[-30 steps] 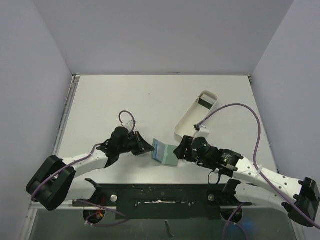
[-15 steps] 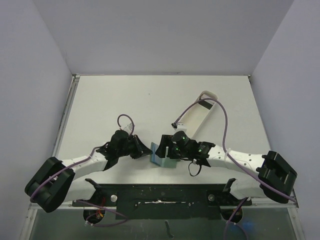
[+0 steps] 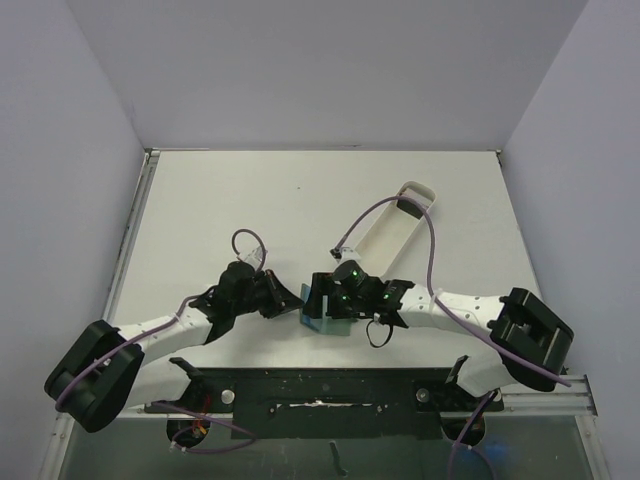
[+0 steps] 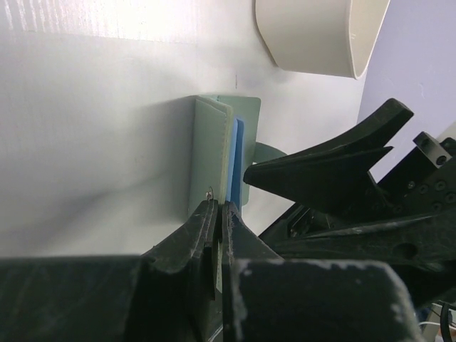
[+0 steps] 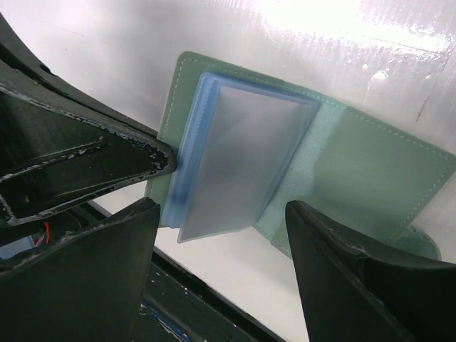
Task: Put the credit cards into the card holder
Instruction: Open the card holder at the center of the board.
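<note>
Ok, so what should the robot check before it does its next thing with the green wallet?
1. The card holder is open, blue pockets showing: ok.
2. The left gripper is shut on one cover flap: ok.
3. The right gripper is open over the pockets: ok.
4. The right gripper has a credit card to slide in: not ok, it is empty.
5. A credit card to fetch: ok, a dark one sits at the far end of the white tray.
6. Cards already in the pockets: cannot tell.

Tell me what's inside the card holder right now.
Bluish translucent sleeves inside the card holder; the top one looks empty, no black card visible. Sleeves stacked underneath are covered.
</note>
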`<state>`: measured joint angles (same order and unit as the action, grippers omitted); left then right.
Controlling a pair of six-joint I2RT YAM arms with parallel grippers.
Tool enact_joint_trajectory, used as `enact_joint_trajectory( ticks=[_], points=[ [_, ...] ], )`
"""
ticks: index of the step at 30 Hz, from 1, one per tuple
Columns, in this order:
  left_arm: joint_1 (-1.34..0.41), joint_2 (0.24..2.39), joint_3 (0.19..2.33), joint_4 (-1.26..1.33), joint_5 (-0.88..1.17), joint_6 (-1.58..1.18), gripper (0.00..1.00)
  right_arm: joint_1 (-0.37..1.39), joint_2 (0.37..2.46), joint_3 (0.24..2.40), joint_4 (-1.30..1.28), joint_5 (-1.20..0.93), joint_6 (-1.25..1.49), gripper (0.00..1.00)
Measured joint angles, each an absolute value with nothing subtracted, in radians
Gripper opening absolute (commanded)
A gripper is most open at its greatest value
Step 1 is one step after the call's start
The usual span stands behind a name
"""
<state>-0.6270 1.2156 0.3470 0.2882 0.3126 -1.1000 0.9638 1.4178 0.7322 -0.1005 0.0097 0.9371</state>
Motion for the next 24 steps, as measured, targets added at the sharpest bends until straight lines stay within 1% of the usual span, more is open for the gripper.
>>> enact_joint_trajectory(
  ticks=[7,12,14,21,24],
  points=[
    [-0.627,1.194,0.342,0.288,0.296,-1.114,0.00,0.963,1.443,0.743,-0.105,-0.004,0.925,0.68],
    [-0.627,1.193,0.342,0.286,0.291,-1.115,0.00,0.963,1.464,0.766,-0.111,-0.005,0.916,0.56],
    [-0.627,1.191,0.342,0.281,0.289,-1.115,0.00,0.963,1.464,0.766,-0.117,-0.004,0.915,0.53],
    [-0.627,1.184,0.342,0.271,0.280,-1.114,0.00,0.963,1.464,0.766,-0.129,0.006,0.912,0.53],
    [-0.627,1.184,0.342,0.271,0.276,-1.114,0.00,0.963,1.464,0.766,-0.136,0.014,0.912,0.57]
  ],
)
